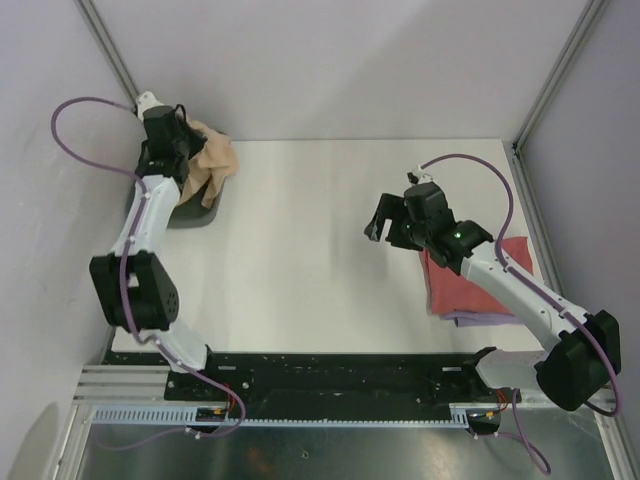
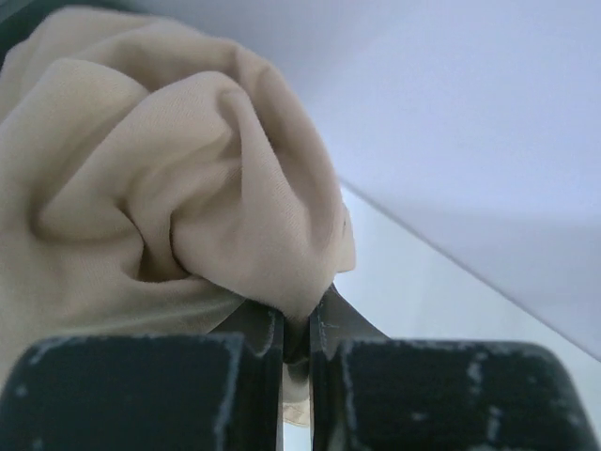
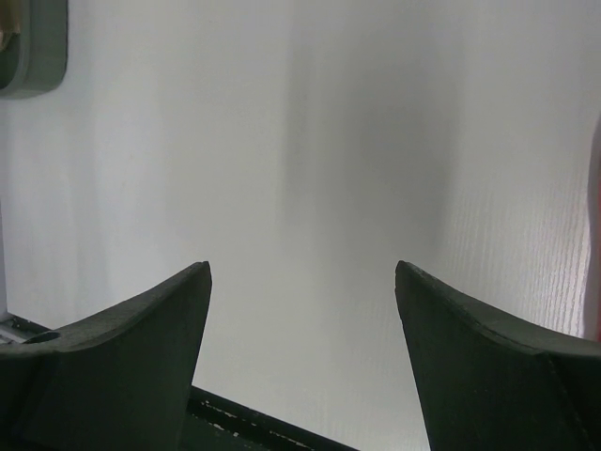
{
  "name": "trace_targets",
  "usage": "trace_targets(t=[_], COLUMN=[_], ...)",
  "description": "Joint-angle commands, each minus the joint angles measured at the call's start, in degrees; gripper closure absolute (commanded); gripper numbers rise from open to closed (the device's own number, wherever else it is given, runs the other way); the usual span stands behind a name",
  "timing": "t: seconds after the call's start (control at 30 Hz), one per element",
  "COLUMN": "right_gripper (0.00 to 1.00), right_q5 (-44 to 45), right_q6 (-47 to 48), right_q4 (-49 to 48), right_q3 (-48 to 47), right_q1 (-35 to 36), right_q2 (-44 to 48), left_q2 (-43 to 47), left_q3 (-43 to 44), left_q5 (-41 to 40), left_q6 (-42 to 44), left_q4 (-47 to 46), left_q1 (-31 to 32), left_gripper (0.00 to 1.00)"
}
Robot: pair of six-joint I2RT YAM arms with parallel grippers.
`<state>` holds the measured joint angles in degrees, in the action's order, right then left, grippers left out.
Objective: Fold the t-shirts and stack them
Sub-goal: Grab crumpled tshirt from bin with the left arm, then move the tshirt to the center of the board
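Top view. At 10 o'clock, left gripper [image 1: 188,150] clenched on crumpled tan cloth t-shirt [image 1: 214,160], bunched over far end of dark green plastic tray [image 1: 190,216], close to back wall [image 1: 330,60]. At 3 o'clock, right gripper [image 1: 392,222] spread wide, grasping nothing, above white table [image 1: 300,260]. At 4 o'clock, folded coral-red cloth t-shirt [image 1: 465,285] stacked on pale lavender t-shirt [image 1: 480,319], hard by right table edge. Broad bare middle between arms.

Left wrist. Fingers nipped on a tan fold; table strip at 3 o'clock.

Right wrist. Tray corner at 11 o'clock; sliver of red at 3 o'clock.
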<state>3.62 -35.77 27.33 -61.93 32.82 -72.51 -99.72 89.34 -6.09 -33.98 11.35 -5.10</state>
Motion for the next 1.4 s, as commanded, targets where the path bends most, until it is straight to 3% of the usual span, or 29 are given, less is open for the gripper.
trace_targets(t=[0.0,0.2,0.43,0.63,0.83,0.87,1.0,1.07,1.17,1.27,1.37], right_gripper=[0.17,0.16,0.16,0.16,0.16,0.16,0.16,0.16,0.17,0.17,0.19], right_q5=[0.75,1.09,1.08,1.19,2.44,2.66,3.56,4.9,6.95,8.03,8.98], right_q6=[0.58,0.99,1.1,0.84,0.51,0.48,1.18,1.96,3.18,5.29,8.05], right_q4=[-1.52,-1.8,-1.76,-1.29,0.2,0.41,0.79,0.86,0.57,-1.51,-4.91], right_q3=[-0.47,-0.43,-0.51,-0.56,-0.46,-0.47,-0.47,-0.47,-0.45,-0.54,-0.56], right_q1=[0.1,-1.16,-3.08,-3.54,-3.24,-3.13,-1.66,-0.07,3.25,7.03,10.34], right_q2=[2.83,4.88,6.49,6.81,5.46,5.02,2.62,0.83,-1.71,-4.83,-8.46], left_q2=[12.17,22.7,29.17,30.67,28.32,26.98,20.29,19.42,20.58,24.33,30.72], left_q3=[-2.38,-0.33,1.46,-4.2,-16.61,-18.39,-20.12,-19.5,-17.45,-18.36,-25.96], left_q5=[2.99,7.84,10.92,11.91,13.52,14.15,18.52,18.86,14.55,9.28,4.33], left_q6=[1.74,5.72,7.66,7.01,1.75,1.34,1.51,2.06,4.21,4.28,1.37], left_q4=[-9.52,-12.35,-13.0,-13.03,-12.95,-12.72,-8.54,-6.39,-0.17,5.41,7.29], left_q1=[3.62,11.46,21.21,27.97,28.75,28.66,27.32,26.68,25.99,25.29,25.18], left_gripper=[1.0,1.0,1.0,1.0,0.99,0.94,0.31,0.15,0.07,0.08,0.12])
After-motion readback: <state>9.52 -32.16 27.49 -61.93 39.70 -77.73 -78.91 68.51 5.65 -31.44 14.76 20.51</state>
